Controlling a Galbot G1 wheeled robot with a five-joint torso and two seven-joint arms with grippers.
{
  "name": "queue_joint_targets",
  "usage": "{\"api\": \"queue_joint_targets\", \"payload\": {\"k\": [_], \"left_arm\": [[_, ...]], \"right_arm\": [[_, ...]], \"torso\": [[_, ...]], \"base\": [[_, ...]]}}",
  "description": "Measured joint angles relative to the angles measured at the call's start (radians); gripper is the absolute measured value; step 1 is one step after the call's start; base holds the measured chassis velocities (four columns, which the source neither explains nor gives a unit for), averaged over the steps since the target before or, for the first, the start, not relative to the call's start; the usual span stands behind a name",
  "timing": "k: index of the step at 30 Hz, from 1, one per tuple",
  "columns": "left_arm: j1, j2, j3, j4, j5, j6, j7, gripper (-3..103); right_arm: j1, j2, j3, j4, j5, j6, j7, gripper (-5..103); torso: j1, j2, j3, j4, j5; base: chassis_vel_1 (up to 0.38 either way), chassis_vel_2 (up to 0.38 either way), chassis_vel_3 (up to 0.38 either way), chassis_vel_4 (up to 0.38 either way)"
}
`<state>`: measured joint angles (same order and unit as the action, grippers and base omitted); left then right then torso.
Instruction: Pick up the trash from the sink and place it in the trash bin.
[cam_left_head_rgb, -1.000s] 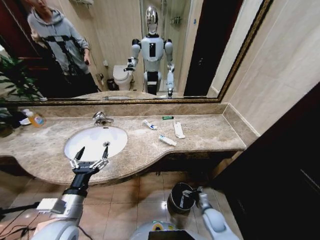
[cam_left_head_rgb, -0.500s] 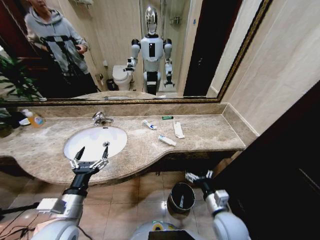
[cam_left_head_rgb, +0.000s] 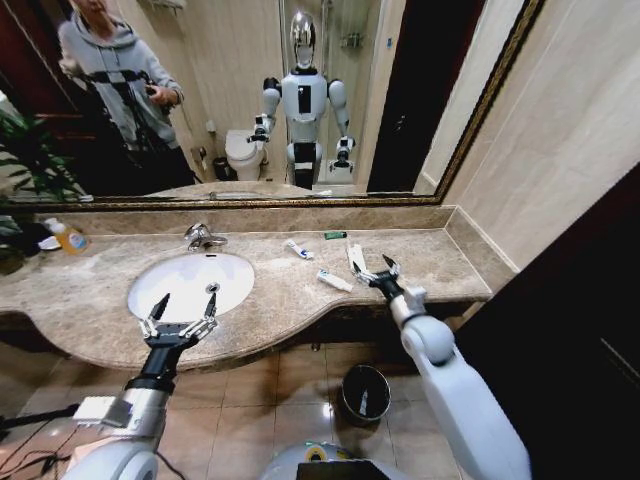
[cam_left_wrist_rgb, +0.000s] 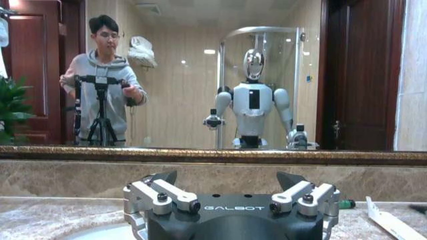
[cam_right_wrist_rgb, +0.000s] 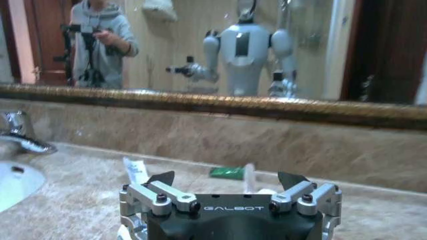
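A: Beige-brown veined marble table (cam_left_head_rgb: 420, 262), polished, glossy. White oval sink (cam_left_head_rgb: 190, 283), smooth glazed ceramic; chrome tap (cam_left_head_rgb: 202, 237), mirror-bright.

B: Noted. Small round black trash bin (cam_left_head_rgb: 364, 392): shiny rim. Floor tiles (cam_left_head_rgb: 290, 385) glossy, reflective.

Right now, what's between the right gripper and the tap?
In the head view, between the right gripper and the tap lie a small white tube and a white-and-blue tube on the marble counter.

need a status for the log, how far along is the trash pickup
Partly done: one white piece lies in the trash bin. In hand: nothing yet; the right gripper is open over the counter by the flat wrapper. Left: that wrapper, two tubes and the green stick. The left gripper hovers open at the sink.
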<state>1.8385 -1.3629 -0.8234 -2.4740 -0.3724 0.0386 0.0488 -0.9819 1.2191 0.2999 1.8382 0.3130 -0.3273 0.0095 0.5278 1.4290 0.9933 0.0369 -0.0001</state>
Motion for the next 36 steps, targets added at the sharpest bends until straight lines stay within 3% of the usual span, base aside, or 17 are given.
{"api": "queue_joint_targets", "payload": {"k": [8,21,36], "left_arm": [[0.0,0.0,0.0,0.0,0.0,0.0,0.0,100],[0.0,0.0,0.0,0.0,0.0,0.0,0.0,100],[0.0,0.0,0.0,0.0,0.0,0.0,0.0,100]], "right_arm": [[0.128,0.034,-0.085,-0.161,-0.03,-0.009,0.0,100],[0.181,0.024,-0.088,-0.306,-0.07,0.004,-0.011,102],[0.171,-0.001,-0.078,-0.33,-0.09,0.013,-0.031,61]], "torso": [[0.0,0.0,0.0,0.0001,0.0001],[0.0,0.0,0.0,-0.0001,0.0001],[0.0,0.0,0.0,-0.0001,0.0002]], "base": [[0.0,0.0,0.0,0.0],[0.0,0.0,0.0,0.0],[0.0,0.0,0.0,0.0]]}}
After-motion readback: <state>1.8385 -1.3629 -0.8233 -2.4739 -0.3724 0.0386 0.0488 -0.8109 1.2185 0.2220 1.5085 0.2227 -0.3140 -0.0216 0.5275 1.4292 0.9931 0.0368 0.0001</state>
